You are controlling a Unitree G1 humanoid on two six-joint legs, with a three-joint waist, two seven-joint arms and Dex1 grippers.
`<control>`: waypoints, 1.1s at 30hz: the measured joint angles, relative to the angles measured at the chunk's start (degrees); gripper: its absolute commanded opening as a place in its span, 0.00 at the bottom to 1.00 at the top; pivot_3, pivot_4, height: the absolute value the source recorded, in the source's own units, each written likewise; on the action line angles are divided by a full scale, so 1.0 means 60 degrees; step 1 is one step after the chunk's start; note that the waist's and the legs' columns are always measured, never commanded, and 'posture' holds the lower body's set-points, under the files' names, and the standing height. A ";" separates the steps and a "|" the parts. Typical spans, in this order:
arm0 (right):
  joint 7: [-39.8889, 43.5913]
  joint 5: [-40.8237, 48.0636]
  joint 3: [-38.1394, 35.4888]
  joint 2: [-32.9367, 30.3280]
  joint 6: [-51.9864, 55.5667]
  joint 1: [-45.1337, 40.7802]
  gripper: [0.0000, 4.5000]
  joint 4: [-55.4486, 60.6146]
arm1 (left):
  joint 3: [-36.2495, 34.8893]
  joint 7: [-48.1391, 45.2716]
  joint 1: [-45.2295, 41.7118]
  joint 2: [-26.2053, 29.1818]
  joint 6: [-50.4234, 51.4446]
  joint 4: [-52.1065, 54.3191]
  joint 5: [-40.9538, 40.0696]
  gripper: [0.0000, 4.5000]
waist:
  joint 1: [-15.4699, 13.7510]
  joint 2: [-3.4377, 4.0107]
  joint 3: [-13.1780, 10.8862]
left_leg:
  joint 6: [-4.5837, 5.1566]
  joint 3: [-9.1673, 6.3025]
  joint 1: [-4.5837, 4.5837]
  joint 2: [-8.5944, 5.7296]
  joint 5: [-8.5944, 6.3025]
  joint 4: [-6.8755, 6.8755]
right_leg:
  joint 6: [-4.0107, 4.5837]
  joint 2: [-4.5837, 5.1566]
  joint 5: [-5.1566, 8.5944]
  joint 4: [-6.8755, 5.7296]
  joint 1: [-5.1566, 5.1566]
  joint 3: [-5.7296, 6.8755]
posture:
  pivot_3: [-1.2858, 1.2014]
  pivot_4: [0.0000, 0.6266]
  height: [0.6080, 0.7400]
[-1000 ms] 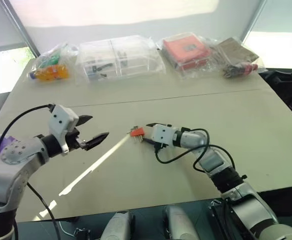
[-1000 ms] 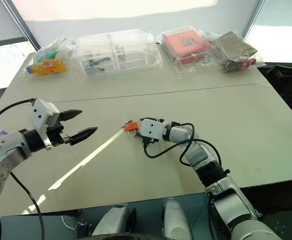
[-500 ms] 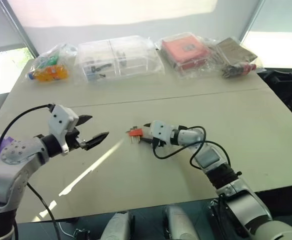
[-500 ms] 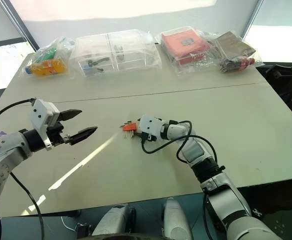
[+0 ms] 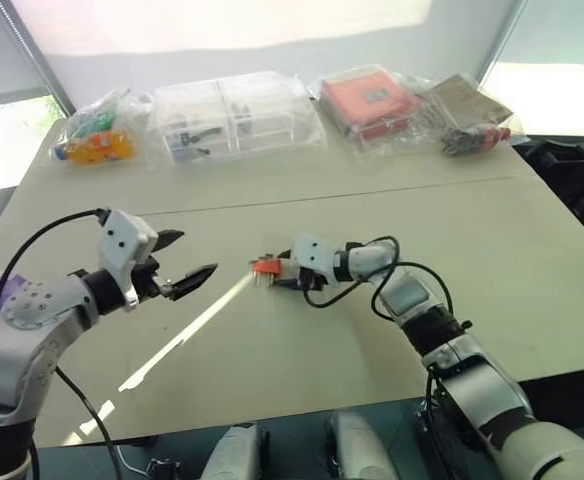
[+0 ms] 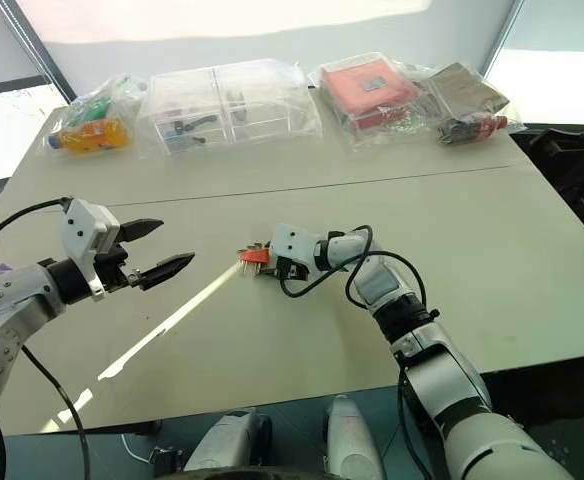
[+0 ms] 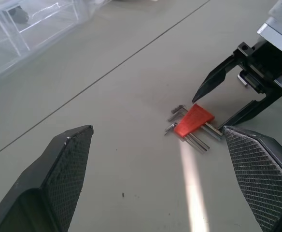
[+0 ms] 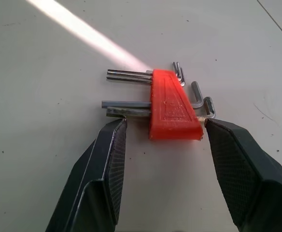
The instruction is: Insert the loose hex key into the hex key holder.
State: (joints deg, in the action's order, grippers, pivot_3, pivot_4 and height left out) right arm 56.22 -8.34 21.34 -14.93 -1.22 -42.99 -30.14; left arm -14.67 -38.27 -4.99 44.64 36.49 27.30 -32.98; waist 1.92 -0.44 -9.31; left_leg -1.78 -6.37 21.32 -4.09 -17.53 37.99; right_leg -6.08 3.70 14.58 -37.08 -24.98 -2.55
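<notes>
From the head, the right gripper (image 5: 277, 272) has slid left across mid-table, now spread around the hex key holder (image 5: 266, 267). Left gripper (image 5: 187, 262) waits wide open. Its wrist shows the holder flat, keys seated; right wrist agrees, jaws unclosed, so grasping looks next.

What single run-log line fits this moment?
right gripper: open, straddling holder on table | left gripper: open, apart | loose key: cannot tell

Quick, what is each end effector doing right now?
Left end effector: open, holding nothing.
Right end effector: open around the red holder, not gripping it.
</notes>
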 measured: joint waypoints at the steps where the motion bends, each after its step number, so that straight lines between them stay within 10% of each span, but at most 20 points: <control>1: 0.0051 0.0014 0.0000 0.0075 -0.0022 -0.0119 0.59 -0.0220 | 0.0000 0.0003 0.0025 -0.0009 -0.0007 0.0000 0.0004 1.00 | 0.0046 0.0000 0.0000 | 0.0000 -0.0001 0.0000 0.0000 0.0000 0.0000 | 0.0000 0.0001 0.0000 -0.0002 0.0000 0.0000 | 0.52 0.24 1.00; 11: 0.0447 0.0135 -0.0081 0.0520 -0.0176 -0.1208 0.59 -0.2150 | 0.0000 0.0133 0.0251 -0.0087 -0.0203 0.0152 0.0129 1.00 | 0.0115 0.0003 0.0008 | 0.0001 -0.0002 -0.0018 0.0006 -0.0001 -0.0009 | 0.0001 0.0001 0.0000 -0.0008 0.0010 -0.0002 | 0.52 0.24 1.00; 15: 0.0402 0.0128 -0.0144 0.0577 -0.0370 -0.1255 0.23 -0.2359 | 0.0000 0.0165 0.0335 -0.0151 -0.0305 0.0152 0.0193 1.00 | 0.0106 0.0005 0.0011 | 0.0002 -0.0004 -0.0024 0.0003 -0.0001 -0.0009 | 0.0001 0.0000 0.0000 -0.0009 0.0017 -0.0002 | 0.52 0.24 1.00; 33: -0.2257 -0.1329 -0.0288 -0.1417 -0.3110 -0.0293 0.22 0.0020 | 0.0359 -0.0317 -0.2626 -0.0483 -0.0204 -0.1521 -0.0155 1.00 | -0.0146 0.0000 0.0004 | -0.0023 -0.0001 0.0031 -0.0014 0.0013 0.0015 | -0.0001 0.0007 -0.0001 -0.0014 -0.0029 0.0007 | 0.52 0.24 1.00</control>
State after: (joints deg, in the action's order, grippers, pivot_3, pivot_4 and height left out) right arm 42.68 -16.31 19.62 -23.43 -19.89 -44.74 -30.02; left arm -12.51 -40.18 -20.74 41.75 35.26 18.17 -33.91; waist 1.05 -0.44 -9.29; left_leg -1.91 -6.37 21.51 -4.17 -17.45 38.08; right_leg -6.09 3.74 14.57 -37.16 -25.16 -2.51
